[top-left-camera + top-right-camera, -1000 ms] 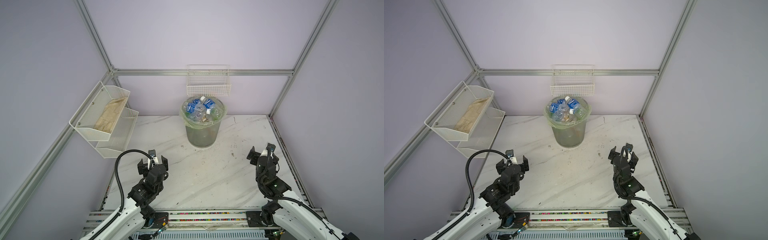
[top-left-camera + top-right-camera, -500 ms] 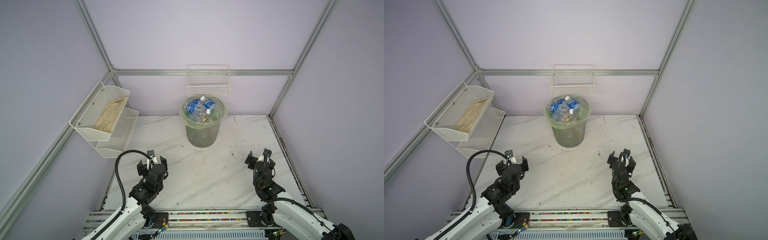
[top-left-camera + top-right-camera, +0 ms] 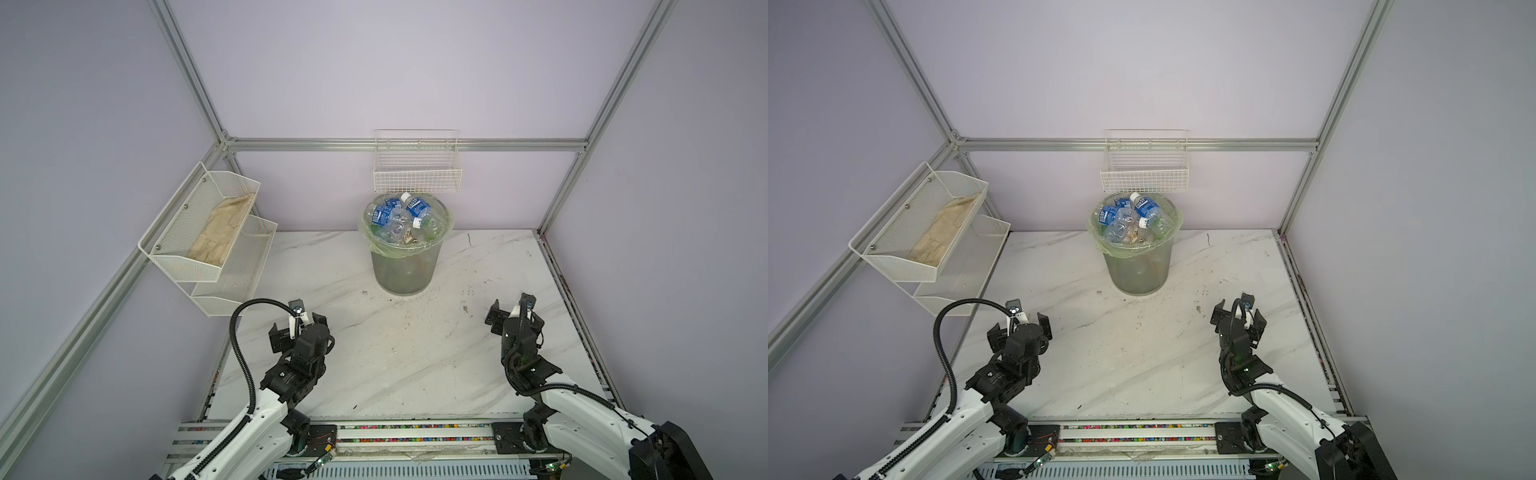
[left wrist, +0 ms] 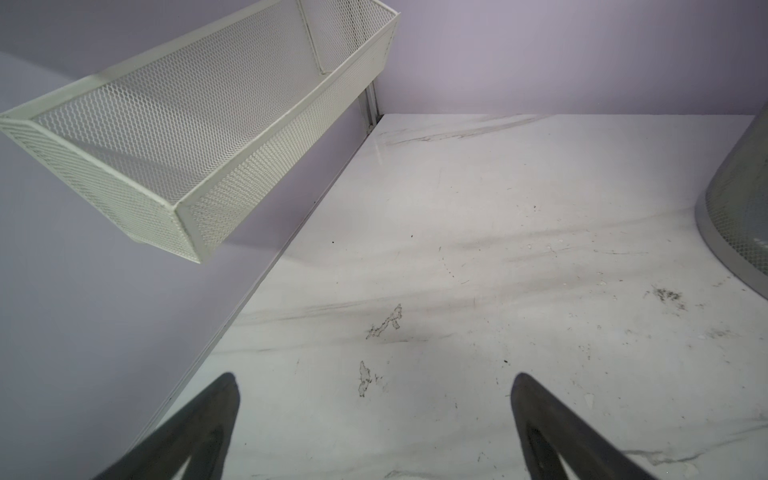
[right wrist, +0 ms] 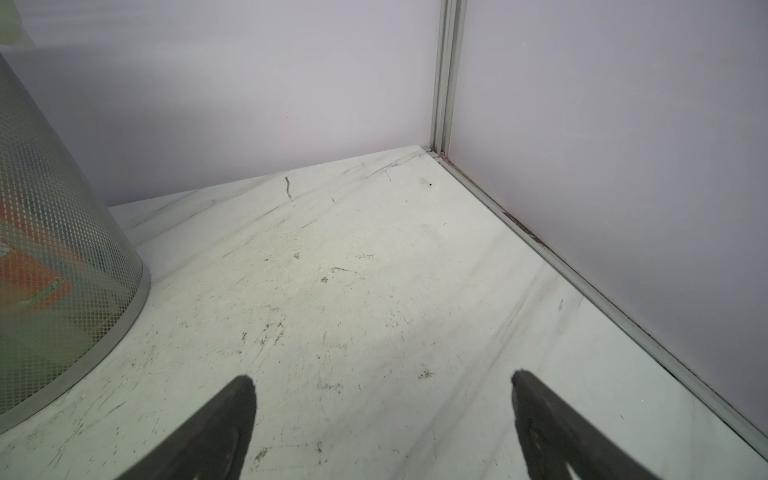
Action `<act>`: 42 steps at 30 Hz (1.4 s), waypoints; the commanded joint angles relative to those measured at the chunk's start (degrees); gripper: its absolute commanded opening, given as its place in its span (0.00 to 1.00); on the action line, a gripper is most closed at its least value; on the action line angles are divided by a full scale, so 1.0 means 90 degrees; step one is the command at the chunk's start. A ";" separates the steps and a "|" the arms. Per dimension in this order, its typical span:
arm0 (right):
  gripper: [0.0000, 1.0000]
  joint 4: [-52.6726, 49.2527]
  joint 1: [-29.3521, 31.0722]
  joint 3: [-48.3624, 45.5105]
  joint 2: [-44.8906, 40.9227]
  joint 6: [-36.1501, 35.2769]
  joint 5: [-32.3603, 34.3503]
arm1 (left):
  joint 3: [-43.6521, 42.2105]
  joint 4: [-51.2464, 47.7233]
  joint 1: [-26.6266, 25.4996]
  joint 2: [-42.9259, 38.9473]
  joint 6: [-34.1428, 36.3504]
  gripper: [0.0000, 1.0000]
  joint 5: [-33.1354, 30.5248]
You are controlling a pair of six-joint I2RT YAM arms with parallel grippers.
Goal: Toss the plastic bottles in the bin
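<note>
We see the bin [image 3: 405,270] standing on the white marbled counter [image 3: 395,361], close to the back edge and about midway along it, right below the white wire wall basket [image 3: 417,178]. A pale green bag is folded over its rim. The plastic bottles [image 3: 401,218] are heaped inside and reach up to the rim: mostly clear, several with blue labels and white caps, lying at all angles. In the right wrist view an orange patch [image 5: 33,278] shows through the bin's lower wall; we cannot tell what it belongs to.

The left pincer [image 3: 298,328] hangs over the counter near its left edge, well apart from the bin. In the left wrist view its two dark fingers [image 4: 199,428] stand wide, with only bare counter between them. The right pincer [image 3: 515,320] hangs near the right edge, also well apart from the bin. Its fingers [image 5: 216,424] are spread just as wide and hold nothing.

On the left wall a white mesh two-tier shelf [image 3: 187,268] hangs above the counter's left edge. A crumpled beige sheet [image 3: 220,232] lies in its upper tier.
</note>
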 commanded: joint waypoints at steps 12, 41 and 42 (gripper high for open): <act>0.98 0.0282 -0.0011 0.0173 0.0127 0.0024 0.0261 | -0.0321 0.0474 0.0027 0.0932 -0.0441 1.00 -0.0559; 0.97 0.0300 -0.0161 0.0210 0.0219 0.0043 0.0198 | -0.0803 0.0401 0.0029 -0.0290 -0.0746 1.00 -0.0988; 0.97 0.0332 -0.0167 0.0208 0.0250 -0.0015 0.0091 | -0.0825 0.0504 0.0029 -0.0295 -0.0645 1.00 -0.0905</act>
